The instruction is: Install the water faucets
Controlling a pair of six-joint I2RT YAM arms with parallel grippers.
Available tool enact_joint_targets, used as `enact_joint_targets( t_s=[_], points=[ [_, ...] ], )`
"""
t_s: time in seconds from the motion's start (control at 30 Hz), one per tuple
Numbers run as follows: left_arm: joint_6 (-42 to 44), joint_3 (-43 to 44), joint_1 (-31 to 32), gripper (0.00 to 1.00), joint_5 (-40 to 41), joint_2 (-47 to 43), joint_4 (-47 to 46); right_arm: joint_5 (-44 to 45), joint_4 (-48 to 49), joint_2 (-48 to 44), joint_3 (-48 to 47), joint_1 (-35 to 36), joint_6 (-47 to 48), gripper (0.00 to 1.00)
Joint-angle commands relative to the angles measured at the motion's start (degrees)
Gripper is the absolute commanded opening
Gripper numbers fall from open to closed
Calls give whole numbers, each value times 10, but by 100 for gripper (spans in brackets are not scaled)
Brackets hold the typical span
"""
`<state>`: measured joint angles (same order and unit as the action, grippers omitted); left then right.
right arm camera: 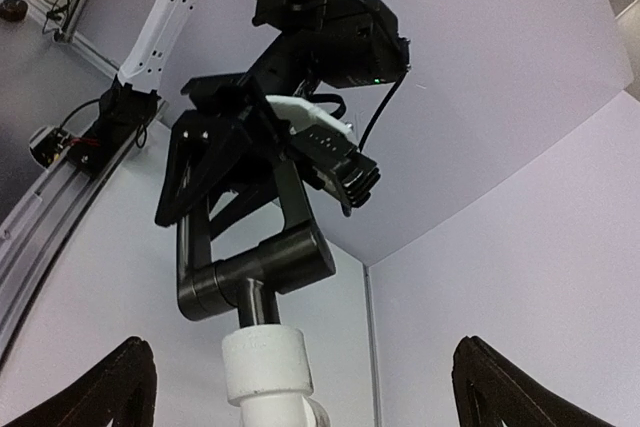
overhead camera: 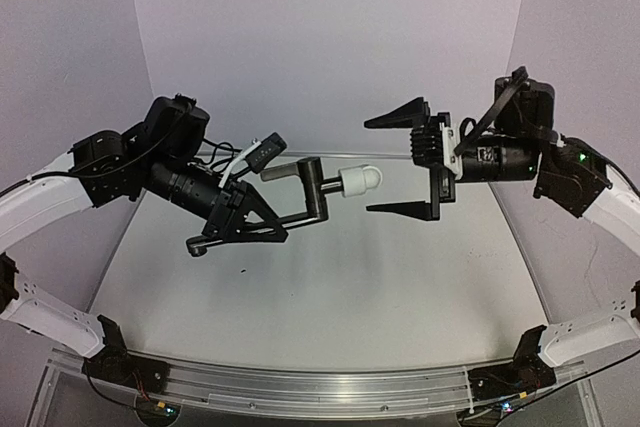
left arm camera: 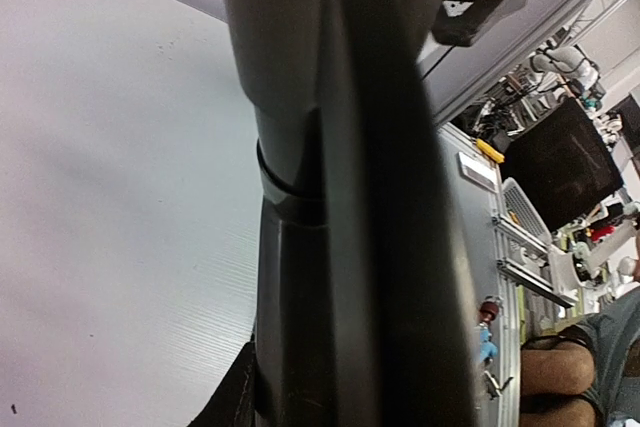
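The water faucet (overhead camera: 312, 195) is a black metal pipe with a bent crank end, held level above the table. A white plastic fitting (overhead camera: 358, 180) sits on its right end. My left gripper (overhead camera: 252, 219) is shut on the pipe's long lower bar. In the left wrist view the dark pipe (left arm camera: 340, 197) fills the middle of the frame. My right gripper (overhead camera: 402, 161) is open wide just right of the fitting, one finger above it and one below, touching nothing. In the right wrist view the fitting (right arm camera: 265, 362) pokes up between the spread fingers of that gripper (right arm camera: 315, 392), below the black body (right arm camera: 255, 272).
A white table (overhead camera: 330, 297) lies below both arms, with pale walls behind and at the sides. An aluminium rail (overhead camera: 300, 382) runs along the near edge. Beyond the table's side the left wrist view shows a dark monitor (left arm camera: 560, 162) and a person's knee (left arm camera: 560, 372).
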<state>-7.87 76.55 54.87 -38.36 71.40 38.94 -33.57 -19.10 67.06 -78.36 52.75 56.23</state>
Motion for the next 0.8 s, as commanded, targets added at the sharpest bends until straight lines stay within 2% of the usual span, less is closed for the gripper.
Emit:
enact_joint_targets(
  t_s=[0.0, 0.07, 0.13, 0.4, 0.57, 0.63, 0.7, 0.77],
  points=[
    [-30, 44, -9, 0, -109, -5, -62, 22, 13, -7, 16, 16, 82, 98],
    [-36, 45, -9, 0, -127, -1, -67, 34, 13, -1, 16, 21, 81, 97],
    [-38, 45, -10, 0, -143, 5, -70, 39, 14, 3, 17, 24, 80, 91],
    [-29, 45, -10, 0, -162, 5, -79, 35, 14, 7, 18, 27, 49, 53],
    [-5, 45, -10, 0, -147, 0, -77, 30, 13, 10, 16, 28, -11, 37],
    [1, 48, -10, 0, -147, 2, -75, 29, 13, 10, 17, 27, -28, 38],
    [2, 54, -9, 0, -153, 6, -72, 30, 13, 11, 18, 28, -34, 49],
    [3, 59, -10, 0, -159, 11, -70, 34, 12, 11, 21, 27, -30, 53]
  ],
)
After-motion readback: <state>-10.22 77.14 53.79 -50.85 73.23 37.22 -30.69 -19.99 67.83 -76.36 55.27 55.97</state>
